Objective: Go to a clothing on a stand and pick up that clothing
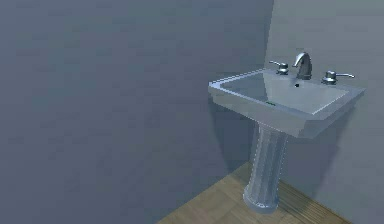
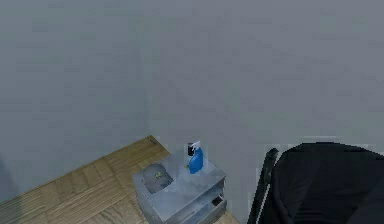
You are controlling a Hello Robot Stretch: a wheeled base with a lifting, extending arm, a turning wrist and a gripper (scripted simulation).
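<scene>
1. A white pedestal sink (image 1: 285, 100) with a faucet (image 1: 303, 66) is standing at the forward view's right.
2. A grey crumpled lump (image 2: 156, 180) is lying on a low grey stand (image 2: 203, 186), near a blue bottle (image 2: 195, 160), in the arm side view.
3. A bulky black thing (image 2: 325, 185) is sitting right of the stand.
4. I cannot tell the tool's state.

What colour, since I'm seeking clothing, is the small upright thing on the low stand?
Blue with a light top; the upright thing shows best in the arm side view.
</scene>
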